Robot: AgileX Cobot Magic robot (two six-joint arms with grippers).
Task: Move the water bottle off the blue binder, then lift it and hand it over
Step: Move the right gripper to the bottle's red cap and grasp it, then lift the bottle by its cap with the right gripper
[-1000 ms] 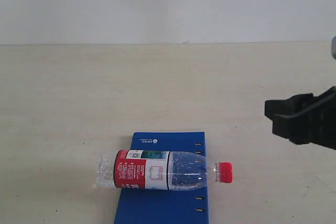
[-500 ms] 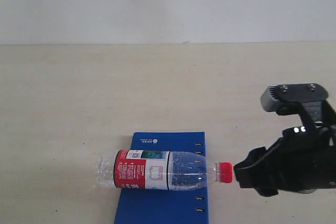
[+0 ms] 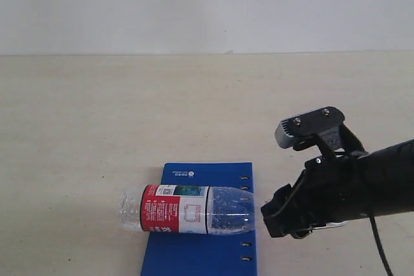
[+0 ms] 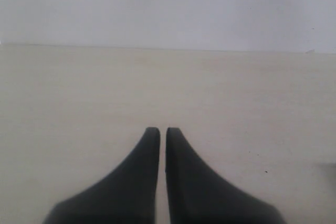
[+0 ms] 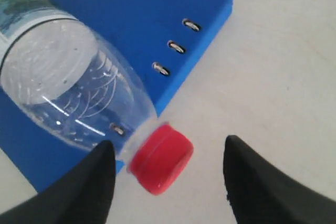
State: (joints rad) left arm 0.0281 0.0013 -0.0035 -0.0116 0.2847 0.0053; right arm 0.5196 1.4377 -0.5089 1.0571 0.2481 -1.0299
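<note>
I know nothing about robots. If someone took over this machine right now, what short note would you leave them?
Right gripper: open, jaws on either side of the red cap, not closed on it.
Left gripper: shut, empty, over bare table.
Water bottle: lying on its side across the blue binder.
Done: nothing yet.
Left: move the bottle off the binder, lift, hand over.
</note>
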